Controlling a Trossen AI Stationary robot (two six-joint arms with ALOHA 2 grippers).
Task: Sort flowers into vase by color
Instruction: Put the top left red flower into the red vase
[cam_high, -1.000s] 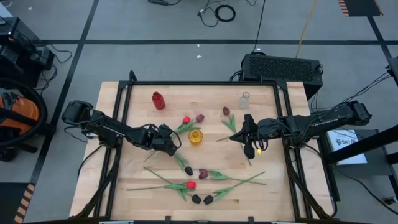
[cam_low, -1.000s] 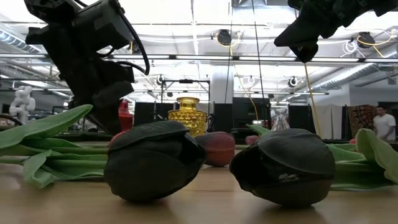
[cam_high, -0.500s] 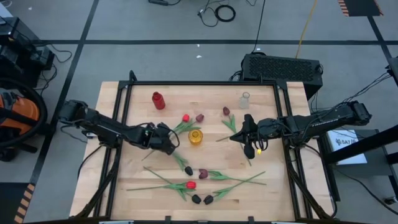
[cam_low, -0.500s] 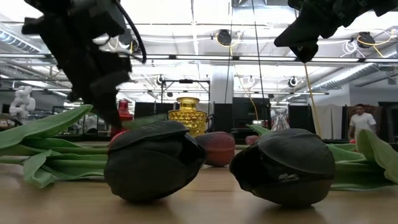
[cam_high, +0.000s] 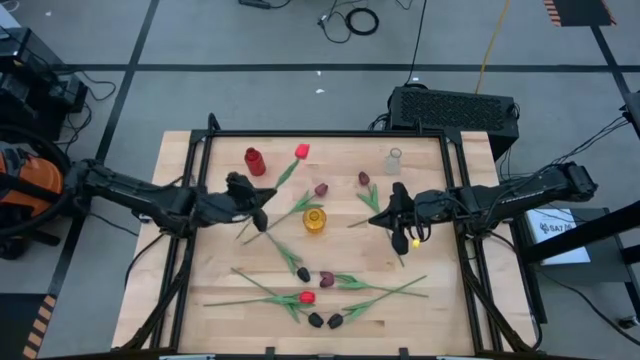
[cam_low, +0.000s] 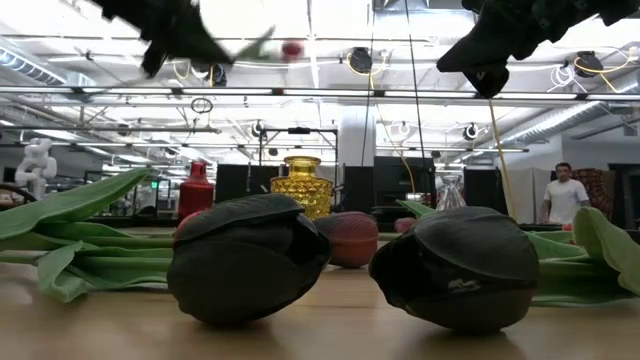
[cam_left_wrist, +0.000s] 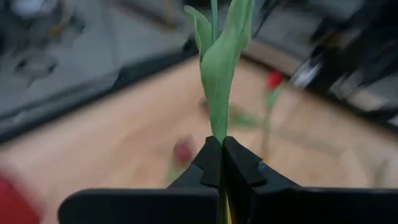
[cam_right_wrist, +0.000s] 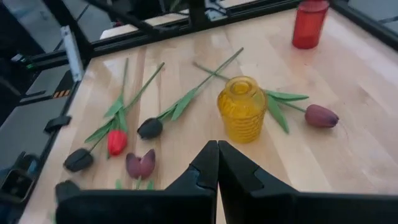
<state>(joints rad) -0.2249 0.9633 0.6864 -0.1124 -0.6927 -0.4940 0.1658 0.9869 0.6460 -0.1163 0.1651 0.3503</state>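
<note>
Left gripper clenched on red tulip stem, head aloft near red vase. Judgement: steady swinging stem, lower it into narrow neck upright. Right gripper closed, empty, hovering beyond yellow vase.

Both arms are dark, almost black, built of slim straight links joined by chunkier rounded joints. The left claw and the right claw each end in two matte black fingers, broad at the base and tapering to narrow tips.
</note>
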